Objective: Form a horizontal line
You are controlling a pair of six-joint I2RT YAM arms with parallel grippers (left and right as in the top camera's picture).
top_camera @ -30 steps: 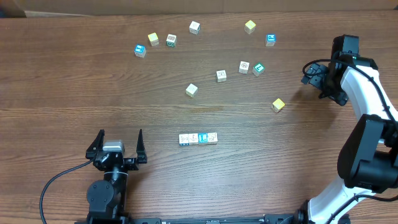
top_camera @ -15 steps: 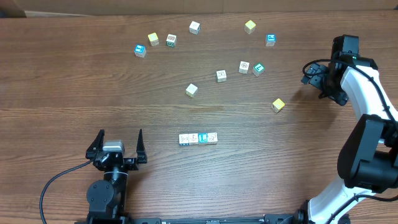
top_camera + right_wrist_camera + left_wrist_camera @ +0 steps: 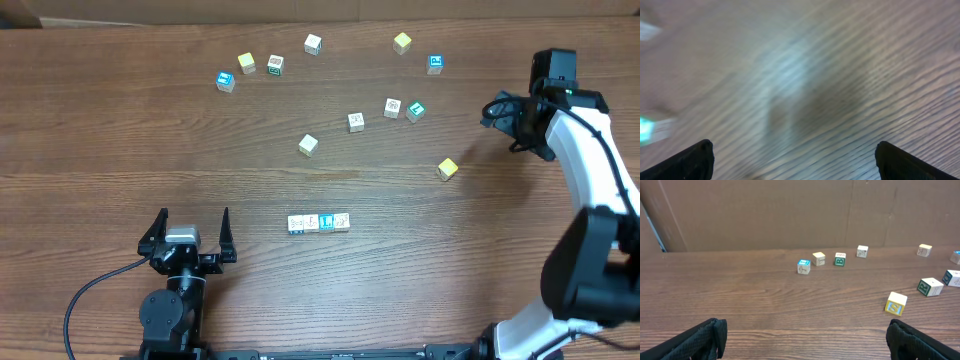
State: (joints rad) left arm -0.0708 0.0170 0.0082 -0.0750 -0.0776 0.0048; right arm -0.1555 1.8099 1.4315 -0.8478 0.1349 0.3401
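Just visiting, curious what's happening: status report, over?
Left end effector open, empty. Right end effector open, empty. Row of four blocks straight, touching. Loose blocks lie apart, none blocking it.

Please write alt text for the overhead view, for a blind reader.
A horizontal line of four touching letter cubes lies on a wooden table, with loose cubes scattered beyond it. The left claw and right claw are open, empty.

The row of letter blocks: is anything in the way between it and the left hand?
No, nothing visible. From above, only bare table lies between the left hand and the row of letter blocks.
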